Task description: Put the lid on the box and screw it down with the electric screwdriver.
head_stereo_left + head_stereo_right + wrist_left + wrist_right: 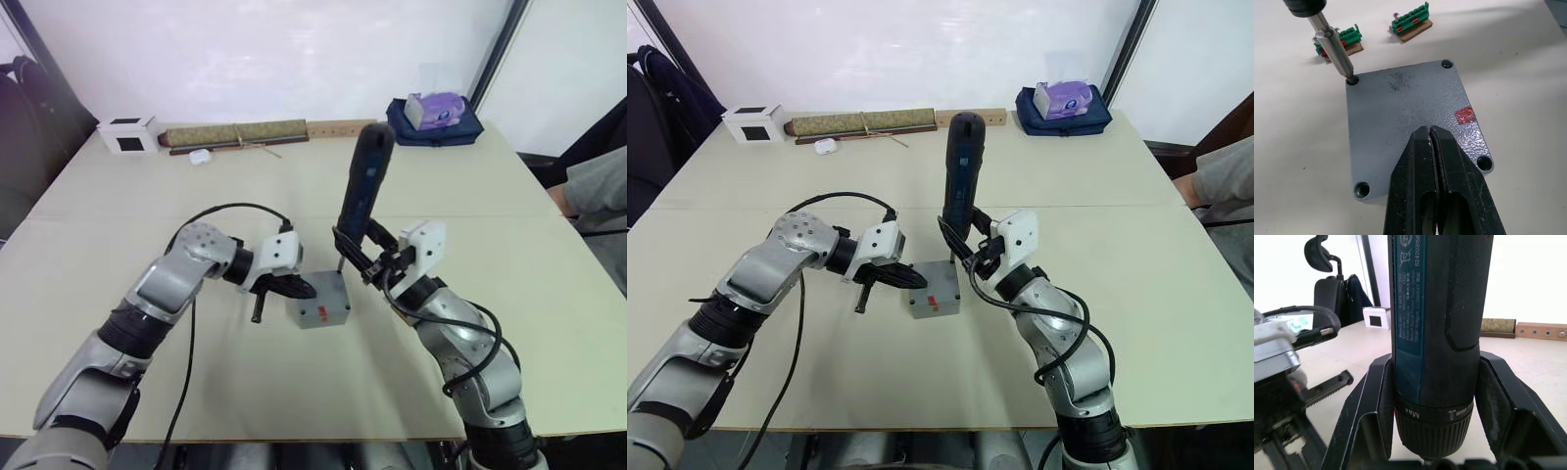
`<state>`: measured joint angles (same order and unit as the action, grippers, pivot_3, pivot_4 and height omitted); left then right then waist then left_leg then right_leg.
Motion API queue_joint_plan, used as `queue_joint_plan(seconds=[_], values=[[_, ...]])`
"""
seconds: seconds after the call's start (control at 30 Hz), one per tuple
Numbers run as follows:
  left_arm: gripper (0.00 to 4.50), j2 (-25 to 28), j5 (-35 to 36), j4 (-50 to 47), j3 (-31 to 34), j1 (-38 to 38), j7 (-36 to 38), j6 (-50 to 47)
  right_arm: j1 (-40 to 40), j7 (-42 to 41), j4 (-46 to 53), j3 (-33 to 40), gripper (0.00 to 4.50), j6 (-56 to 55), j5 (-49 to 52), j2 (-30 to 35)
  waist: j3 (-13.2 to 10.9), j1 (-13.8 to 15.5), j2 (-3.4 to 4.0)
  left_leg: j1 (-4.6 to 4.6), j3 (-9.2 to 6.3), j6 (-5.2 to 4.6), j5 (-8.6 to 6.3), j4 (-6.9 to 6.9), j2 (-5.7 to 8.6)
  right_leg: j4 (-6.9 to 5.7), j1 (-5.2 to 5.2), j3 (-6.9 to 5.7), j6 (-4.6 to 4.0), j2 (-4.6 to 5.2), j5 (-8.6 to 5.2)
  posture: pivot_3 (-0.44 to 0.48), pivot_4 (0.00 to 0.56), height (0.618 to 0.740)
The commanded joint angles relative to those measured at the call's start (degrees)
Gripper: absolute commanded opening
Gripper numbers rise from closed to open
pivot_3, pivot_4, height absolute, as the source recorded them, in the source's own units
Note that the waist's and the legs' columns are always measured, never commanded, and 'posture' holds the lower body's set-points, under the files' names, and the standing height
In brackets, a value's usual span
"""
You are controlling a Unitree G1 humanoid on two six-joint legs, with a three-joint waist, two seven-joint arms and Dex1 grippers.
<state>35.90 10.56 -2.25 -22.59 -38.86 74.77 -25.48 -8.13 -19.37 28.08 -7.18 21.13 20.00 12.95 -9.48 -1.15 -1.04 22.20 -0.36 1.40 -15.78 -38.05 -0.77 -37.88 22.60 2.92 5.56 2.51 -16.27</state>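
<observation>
The grey lid, with a small red mark, lies on top of the box, which is almost hidden beneath it. My left gripper is shut with nothing between its fingers, and its tips rest on the lid's middle. My right gripper is shut on the dark blue electric screwdriver, held nearly upright. The screwdriver's metal bit stands in the lid's far corner hole on the robot's right.
Two small green strips lie on the table just to the right of the box. Along the far edge stand a white cube with a black face, a long olive roll, and a blue bag with tissues. A person sits at the right.
</observation>
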Motion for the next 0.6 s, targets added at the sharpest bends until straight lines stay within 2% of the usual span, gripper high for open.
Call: queue_joint_plan(seconds=[0.03, 0.27, 0.4, 0.6], values=[[0.0, 0.5, -1.5, 1.0, -1.5, 0.9, 0.5, 0.0, 2.7, -1.0, -4.4, -2.8, 1.74, 4.6, -1.2, 1.3, 0.2, 0.0, -0.03, -0.05, 0.0, -0.02, -0.01, 0.01, -0.02, 0.01, -0.04, 0.0, -0.01, -0.01, -0.01, 0.0, 0.15, 0.74], [0.0, 0.9, -2.8, 3.1, -1.7, 0.6, 0.8, 1.9, 0.7, -0.6, -9.0, -4.4, 1.74, 4.5, -3.8, 1.2, 0.7, 0.0, -0.1, -0.22, 0.0, -0.06, -0.03, 0.05, -0.04, 0.01, -0.17, 0.0, -0.05, -0.03, -0.05, 0.0, 0.15, 0.74], [0.0, 1.0, -3.1, 2.7, -1.7, 1.0, 0.7, 2.1, 1.4, -0.4, -9.8, -5.0, 1.74, 4.5, -3.9, 0.5, 0.9, 0.0, -0.37, -0.72, 0.02, -0.08, -0.06, 0.23, -0.06, 0.07, -0.61, 0.01, -0.26, 0.0, -0.26, 0.0, 0.15, 0.74], [0.0, 1.1, -3.5, 2.3, -1.7, 1.2, 0.7, 1.9, 2.6, -0.5, -9.4, -5.7, 1.74, 4.5, -4.4, -0.3, 1.4, 0.0, -0.48, -0.9, 0.01, -0.1, -0.07, 0.6, -0.09, 0.34, -0.75, 0.01, -0.28, 0.0, -0.28, 0.0, 0.15, 0.74]])
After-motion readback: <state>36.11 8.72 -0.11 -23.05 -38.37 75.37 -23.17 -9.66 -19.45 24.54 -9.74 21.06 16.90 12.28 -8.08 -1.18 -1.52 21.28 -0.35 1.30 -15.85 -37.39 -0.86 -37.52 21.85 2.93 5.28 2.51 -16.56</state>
